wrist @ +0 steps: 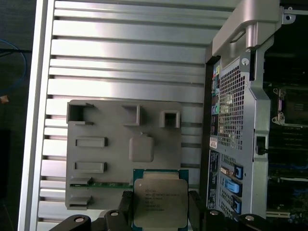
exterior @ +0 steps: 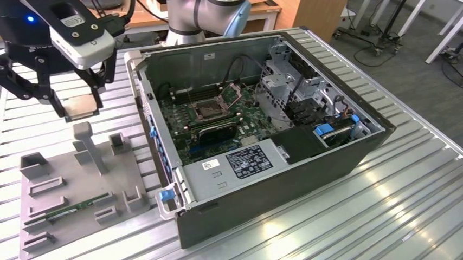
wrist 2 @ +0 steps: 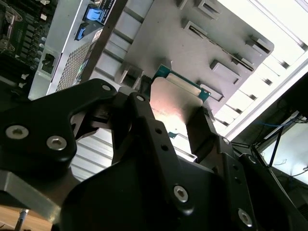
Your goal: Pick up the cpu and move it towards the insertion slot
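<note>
On the slatted table (exterior: 405, 179), the open computer case (exterior: 289, 181) holds the insertion slot (exterior: 209, 106). Beside the case, above the grey fixture plate (exterior: 79, 184), the gripper (exterior: 79, 106) holds the cpu (wrist: 160, 202) lifted clear, its opposite edges pinched between the fingers (wrist: 195, 208). The pick looks done. The carry likely calls for clearing the case wall with the chip level.

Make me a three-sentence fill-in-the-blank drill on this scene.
1. The gripper holds the chip over the grey ____.
2. The chip is on the exterior view's ____ of the computer case that houses the socket.
3. A green memory ____ lies in one of the grey holder's slots.
Missing words: tray; left; stick.
</note>
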Robot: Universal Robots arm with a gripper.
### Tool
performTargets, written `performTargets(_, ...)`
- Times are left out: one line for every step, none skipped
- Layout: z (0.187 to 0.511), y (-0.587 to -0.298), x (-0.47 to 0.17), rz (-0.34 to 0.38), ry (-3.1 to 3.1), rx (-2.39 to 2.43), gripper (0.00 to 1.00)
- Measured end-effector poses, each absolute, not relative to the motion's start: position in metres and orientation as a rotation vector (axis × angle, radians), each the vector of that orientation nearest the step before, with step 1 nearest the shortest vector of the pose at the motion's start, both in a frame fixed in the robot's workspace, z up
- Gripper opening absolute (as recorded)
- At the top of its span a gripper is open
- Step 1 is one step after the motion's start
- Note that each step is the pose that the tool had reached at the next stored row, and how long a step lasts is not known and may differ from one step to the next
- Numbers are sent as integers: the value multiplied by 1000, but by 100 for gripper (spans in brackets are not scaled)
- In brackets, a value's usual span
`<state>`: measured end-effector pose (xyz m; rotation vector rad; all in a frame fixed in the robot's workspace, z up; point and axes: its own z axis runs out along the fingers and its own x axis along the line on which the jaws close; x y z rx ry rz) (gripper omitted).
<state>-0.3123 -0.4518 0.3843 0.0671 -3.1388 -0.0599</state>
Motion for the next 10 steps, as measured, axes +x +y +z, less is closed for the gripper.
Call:
performTargets(384,-452,-311,-60,-3139,67,55)
performTargets(384,-452,-311,-60,-3139,67,55)
performTargets(384,-452,-310,-60,-3139,67,55)
performTargets(384,-452,-309,-60,-3139,67,55)
performTargets(384,-452,-308,-60,-3139,67,55)
performTargets(384,-452,-307,-60,-3139,67,55)
performTargets(384,-452,-306,-60,-3139,67,55)
performTargets(384,-452,-305,-60,-3139,67,55)
performTargets(384,-452,-305,-60,-3139,67,55)
performTargets(384,-452,-304,-60,-3139,67,55)
